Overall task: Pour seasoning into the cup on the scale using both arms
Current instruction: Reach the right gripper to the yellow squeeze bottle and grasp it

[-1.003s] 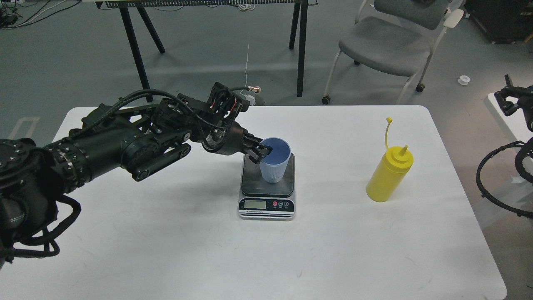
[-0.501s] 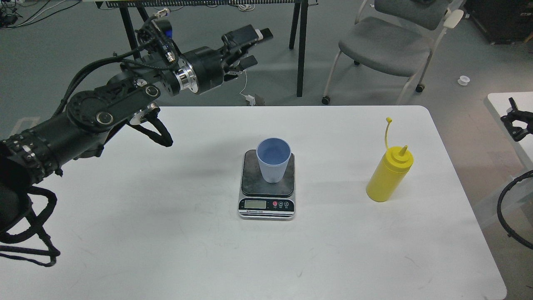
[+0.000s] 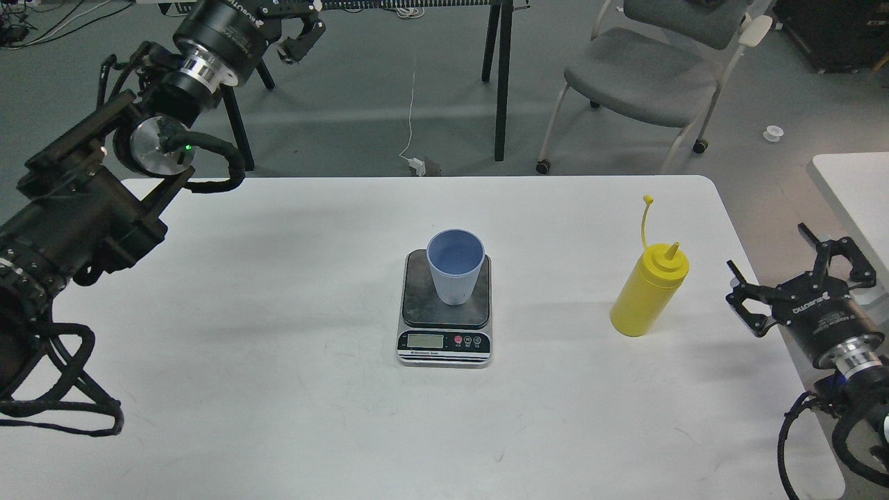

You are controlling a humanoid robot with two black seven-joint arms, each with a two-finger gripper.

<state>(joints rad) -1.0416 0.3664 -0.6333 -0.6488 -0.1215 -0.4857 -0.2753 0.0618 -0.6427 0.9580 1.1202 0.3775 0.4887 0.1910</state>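
White table (image 3: 278, 389); scale (image 3: 445, 312) label, perhaps "Electronic Scale", blurred.

One view only, from the robot's head, high and angled forward and down; the white table (image 3: 278, 389) fills most of the frame at middling range; grey floor and a chair (image 3: 653, 69) sit beyond its far edge.
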